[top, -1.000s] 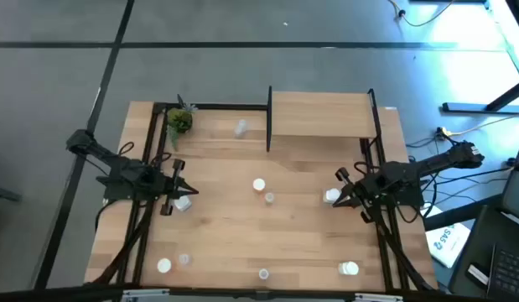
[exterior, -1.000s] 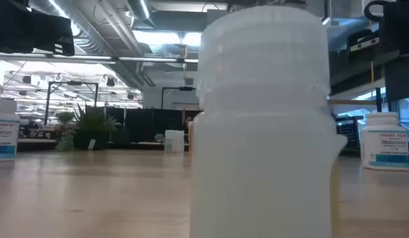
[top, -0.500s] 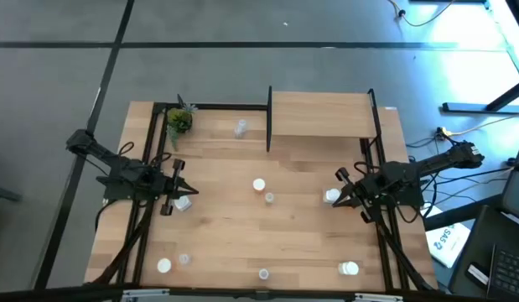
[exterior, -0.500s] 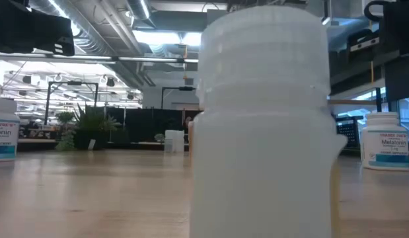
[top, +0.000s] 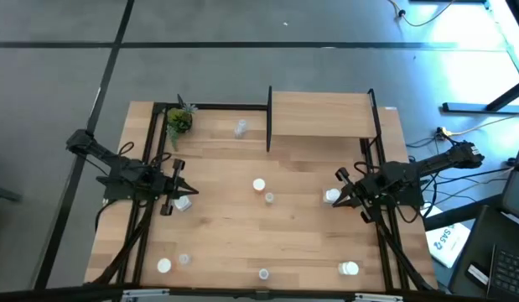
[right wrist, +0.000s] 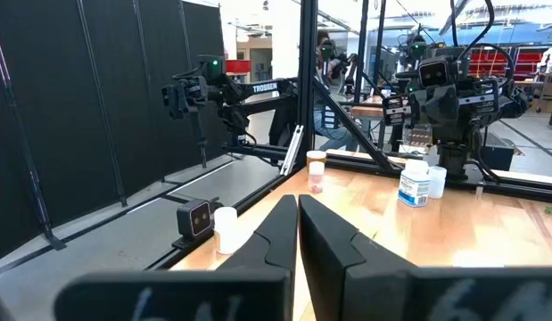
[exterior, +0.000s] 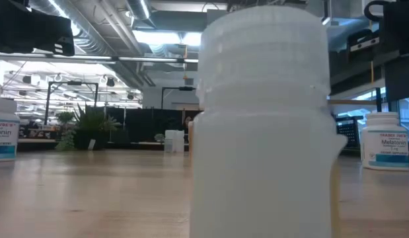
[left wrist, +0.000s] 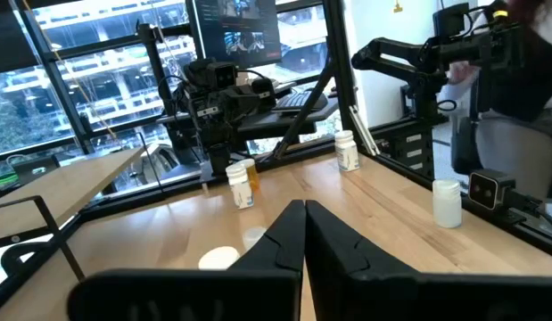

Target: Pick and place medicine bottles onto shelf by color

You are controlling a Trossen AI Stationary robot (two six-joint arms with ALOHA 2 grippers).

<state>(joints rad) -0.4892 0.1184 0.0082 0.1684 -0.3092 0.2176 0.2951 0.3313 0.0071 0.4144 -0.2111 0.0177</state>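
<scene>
Nothing moved since earlier frames | left gripper [top: 179,196] pressed together, white bottle [top: 184,203] below its tip, near table's left edge | right gripper [top: 342,192] pressed together beside white bottle [top: 330,196] | shelf [top: 320,115] at far edge, bare.

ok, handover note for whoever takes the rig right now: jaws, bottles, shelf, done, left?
Left gripper: jaws shut, empty, raised at the table's left side above a white bottle.
Right gripper: jaws shut, empty, at the right side next to another white bottle.
Shelf: bare, at the back right.
Bottles: all on the tabletop, including a white one and an orange one mid-table, a clear one near the plant, and four along the front edge.
Done: nothing placed.
Left: every bottle.
</scene>
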